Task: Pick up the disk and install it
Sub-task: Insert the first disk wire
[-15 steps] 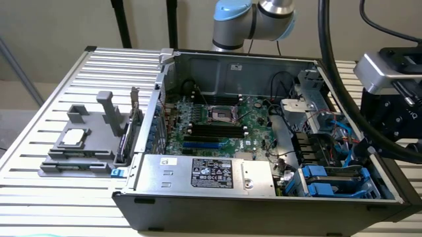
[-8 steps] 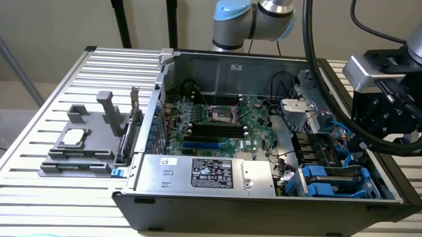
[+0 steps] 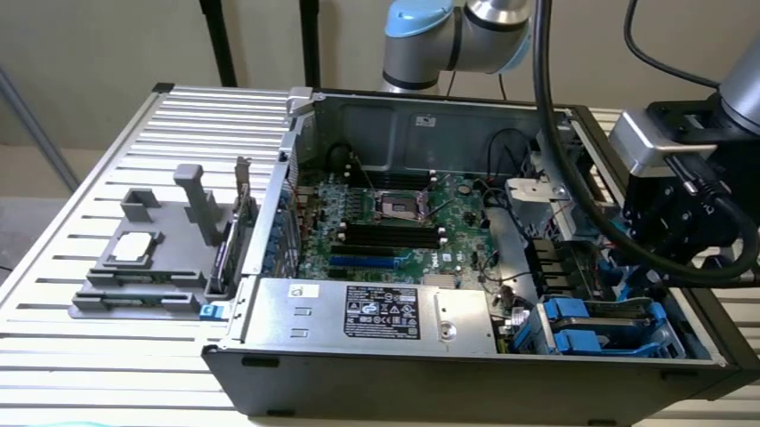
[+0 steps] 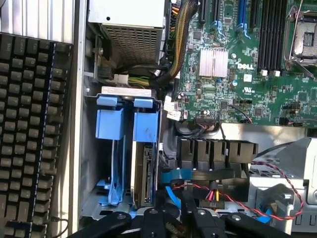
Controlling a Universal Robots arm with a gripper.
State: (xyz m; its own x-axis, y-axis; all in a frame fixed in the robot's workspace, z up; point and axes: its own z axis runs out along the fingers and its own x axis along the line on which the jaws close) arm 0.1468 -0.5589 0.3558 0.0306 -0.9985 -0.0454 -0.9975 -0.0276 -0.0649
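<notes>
Beige wall at the back, ribbed aluminium worktop in front w/ an open Dell PC case lying on its side. Inside: green mobo in the middle, silver PSU w/ black-white label along the near wall. On the ext. view's left, outside the case, a grey plastic fixture w/ a small square silver chip lying on it.

UR arm comes in from behind the case. Its black tool hangs over the drive cage in the case's near corner, ext. view's right. The disk stands on edge in that cage, blue carrier rails round it, in the slot nearer the mobo. A 2nd blue carrier sits just beside it in the next slot. Tool is close over the disk's end; can't tell whether it touches or grips it, nor how far open it is.

Wrist view also catches a black keyboard on the worktop beside the case, a red-black twisted wire near the cage, and a finned heatsink on the mobo.
</notes>
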